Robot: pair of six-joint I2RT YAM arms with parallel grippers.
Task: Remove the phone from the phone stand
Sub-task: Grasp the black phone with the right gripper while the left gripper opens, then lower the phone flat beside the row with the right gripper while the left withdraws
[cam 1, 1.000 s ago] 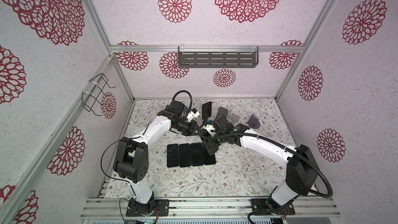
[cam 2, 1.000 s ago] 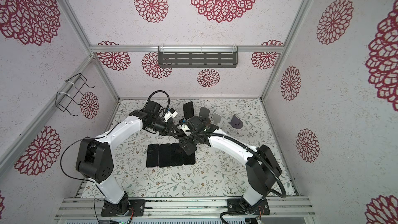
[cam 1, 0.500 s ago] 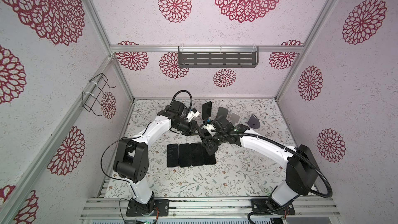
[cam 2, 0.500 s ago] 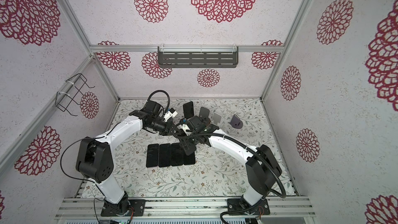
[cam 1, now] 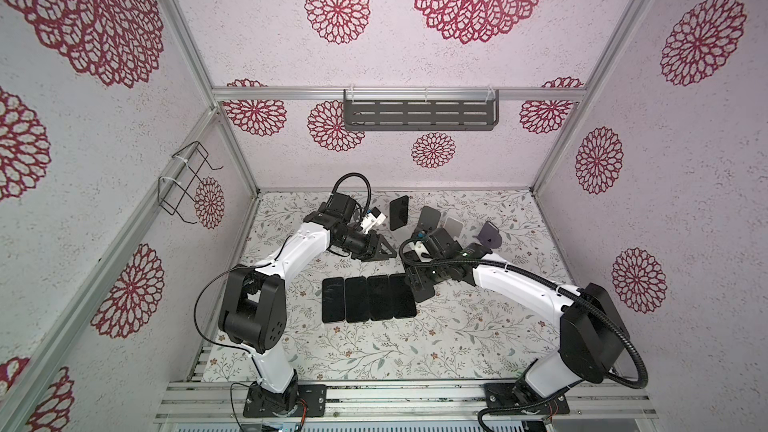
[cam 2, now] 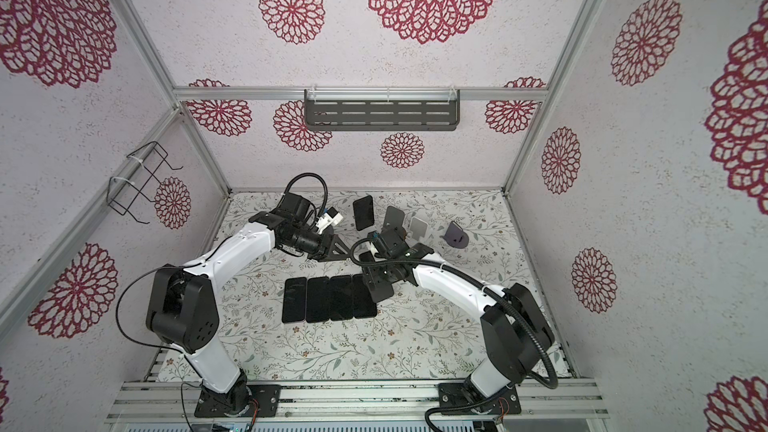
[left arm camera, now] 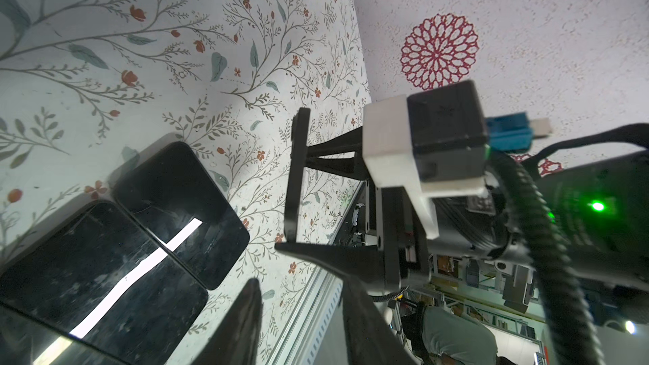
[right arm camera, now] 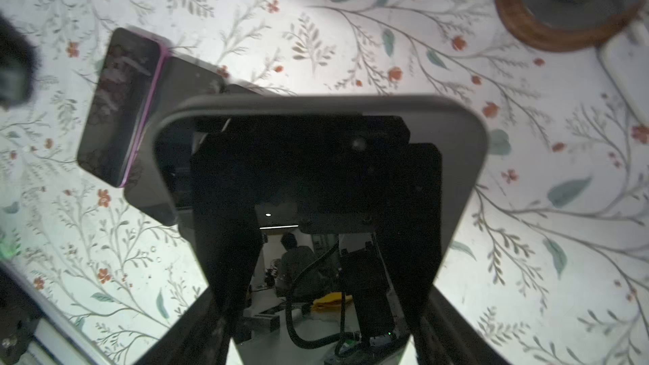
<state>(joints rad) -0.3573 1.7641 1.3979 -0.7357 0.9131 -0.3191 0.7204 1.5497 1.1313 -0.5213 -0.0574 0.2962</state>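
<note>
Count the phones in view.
6 phones: four flat in a row, one in the right gripper beside them, one upright at the back; arms may hide others.

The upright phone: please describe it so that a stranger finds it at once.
On the floral table, a row of stands runs along the back. The phone is at its left end. It is the only upright phone; the stands beside it are empty.

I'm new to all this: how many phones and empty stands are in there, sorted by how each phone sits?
Flat phones in a row: 4
Held phone, in the right arm's jaws: 1
Upright phone at the back: 1
Empty stands: 3
Total: 9
</note>
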